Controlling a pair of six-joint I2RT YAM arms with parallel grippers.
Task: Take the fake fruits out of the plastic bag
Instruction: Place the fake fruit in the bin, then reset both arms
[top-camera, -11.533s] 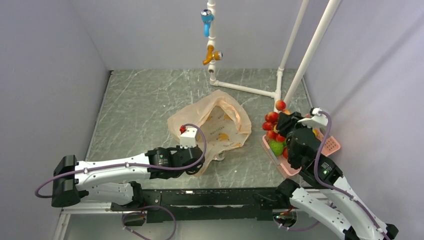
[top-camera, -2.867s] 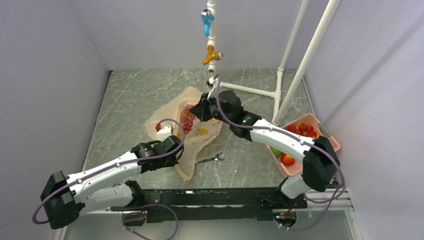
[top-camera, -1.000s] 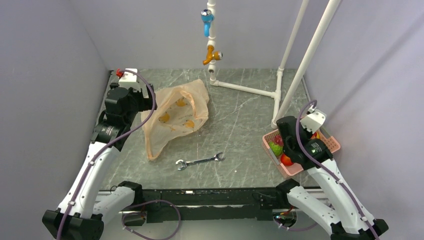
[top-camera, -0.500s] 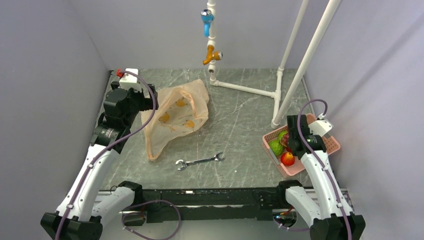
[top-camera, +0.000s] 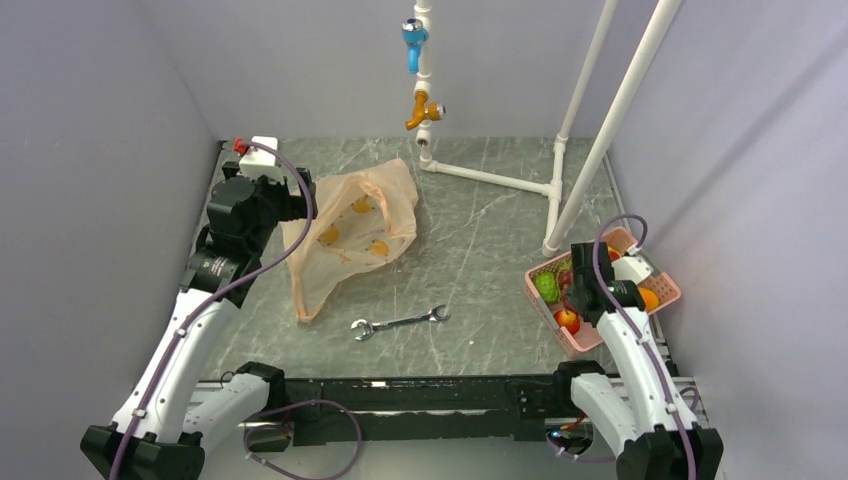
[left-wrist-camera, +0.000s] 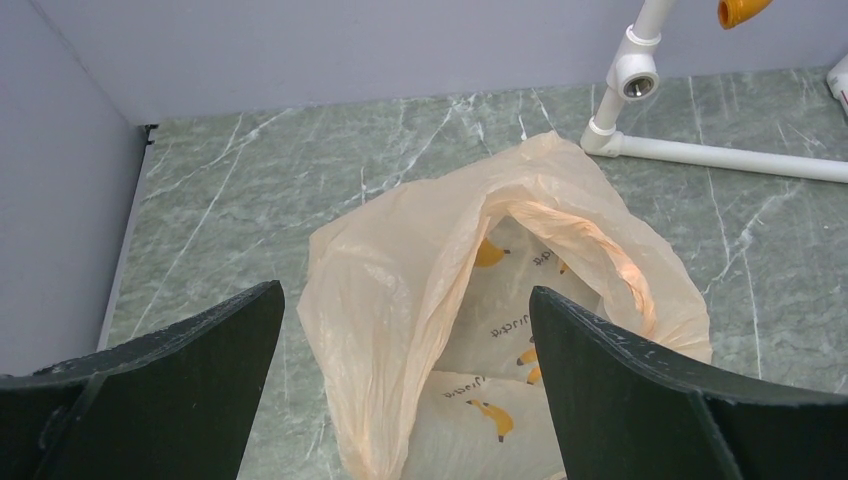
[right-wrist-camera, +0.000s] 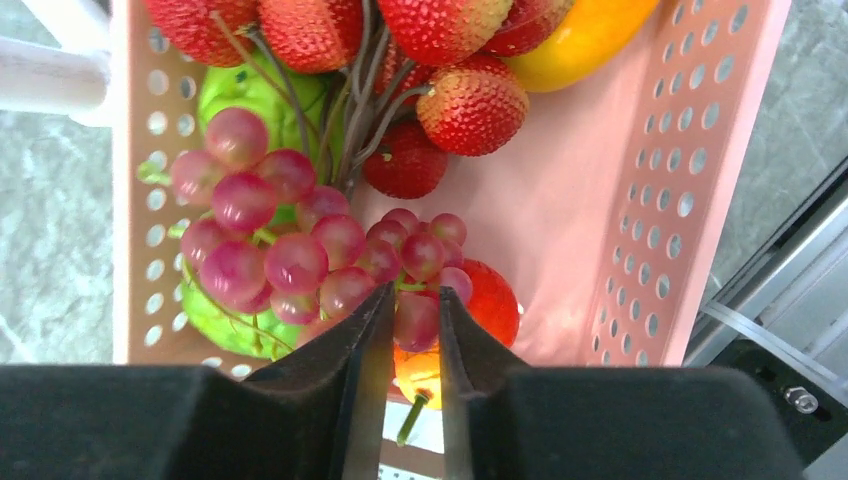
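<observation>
We are judging the task nearly finished. The fake fruits (right-wrist-camera: 470, 100) are lying in the pink slotted basket (right-wrist-camera: 640, 200) at the table's right edge, with the grape bunch (right-wrist-camera: 290, 255) on top. Our right gripper (right-wrist-camera: 412, 300) is flanking one grape, its fingers barely apart, and we cannot tell whether it is pinching. Our left gripper (left-wrist-camera: 405, 295) is hovering, spread wide, over the plastic bag (left-wrist-camera: 380, 260). The bag's open mouth is showing only printed bananas, no fruit.
</observation>
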